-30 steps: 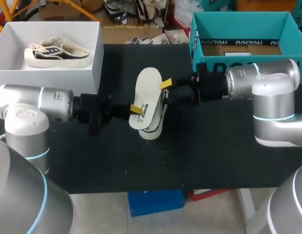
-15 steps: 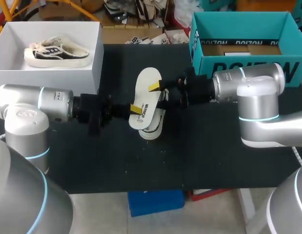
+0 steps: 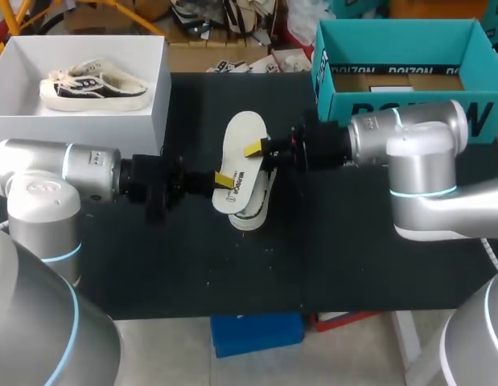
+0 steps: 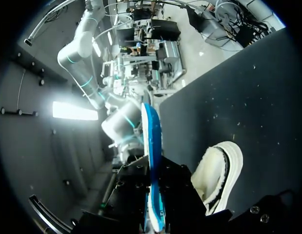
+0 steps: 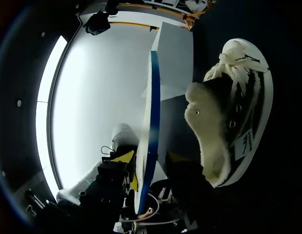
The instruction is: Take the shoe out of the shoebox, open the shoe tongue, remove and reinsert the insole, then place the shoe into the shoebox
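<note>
Edgewise, insole point(image 4: 151, 146) between the left jaws

Tbl point(image 3: 353, 265): black matte top, runs L to R across head view, straight front edge point(image 3: 168, 312) nearest cam. Surface flat & plain, w/ a few pale specks point(image 3: 207, 281) scattered on it. Light even & soft: no hard shadows on the top, only a faint grey sheen. L wrist view: same dark top point(image 4: 258, 97), dotted w/ small white flecks. R wrist view: top point(image 5: 275, 161) reads near black.
</note>
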`<state>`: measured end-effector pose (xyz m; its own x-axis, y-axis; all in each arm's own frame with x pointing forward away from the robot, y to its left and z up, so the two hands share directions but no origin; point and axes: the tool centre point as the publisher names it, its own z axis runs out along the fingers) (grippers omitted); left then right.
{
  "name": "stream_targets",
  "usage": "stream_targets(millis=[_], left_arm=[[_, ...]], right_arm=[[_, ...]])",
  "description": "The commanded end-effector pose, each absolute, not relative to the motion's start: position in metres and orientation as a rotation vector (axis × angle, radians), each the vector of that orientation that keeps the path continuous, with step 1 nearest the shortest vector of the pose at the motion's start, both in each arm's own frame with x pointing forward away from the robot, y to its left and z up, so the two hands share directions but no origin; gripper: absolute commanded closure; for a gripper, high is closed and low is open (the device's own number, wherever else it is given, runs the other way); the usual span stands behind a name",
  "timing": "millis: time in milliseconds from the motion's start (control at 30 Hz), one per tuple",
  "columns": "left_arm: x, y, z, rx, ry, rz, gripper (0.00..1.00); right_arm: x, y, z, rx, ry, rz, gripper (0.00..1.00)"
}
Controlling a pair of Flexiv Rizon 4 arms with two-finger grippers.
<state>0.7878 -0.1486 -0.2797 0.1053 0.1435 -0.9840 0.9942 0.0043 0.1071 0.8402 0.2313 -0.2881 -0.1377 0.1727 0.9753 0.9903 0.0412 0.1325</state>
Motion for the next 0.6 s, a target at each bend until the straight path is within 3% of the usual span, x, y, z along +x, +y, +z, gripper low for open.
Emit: stream_targets(millis=[33, 133, 167, 200, 233, 600], left_arm=[[0.787, -0.15, -0.28, 1.353, 1.241, -1.042, 1.0], [0.787, -0.15, -0.28, 1.353, 1.241, -1.042, 1.0], [0.787, -0.15, -0.28, 1.353, 1.241, -1.042, 0.89], [0.787, -0.15, -0.28, 1.353, 1.241, -1.042, 0.5], [0.787, -0.15, -0.28, 1.353, 1.241, -1.042, 0.0], [0.76, -0.124, -0.245, 1.637, 1.559, -0.961, 0.0]], right_arm=[[0.844, 0.236, -0.287, -1.271, -1.476, -1.188, 1.0], [0.844, 0.236, -0.287, -1.271, -1.476, -1.188, 1.0], [0.844, 0.236, -0.287, -1.271, -1.476, -1.188, 1.0], [0.844, 0.236, -0.287, -1.271, -1.476, -1.188, 1.0], [0.844, 0.236, -0.287, -1.271, -1.476, -1.188, 1.0], [0.844, 0.236, -0.287, -1.271, -1.476, -1.188, 1.0]])
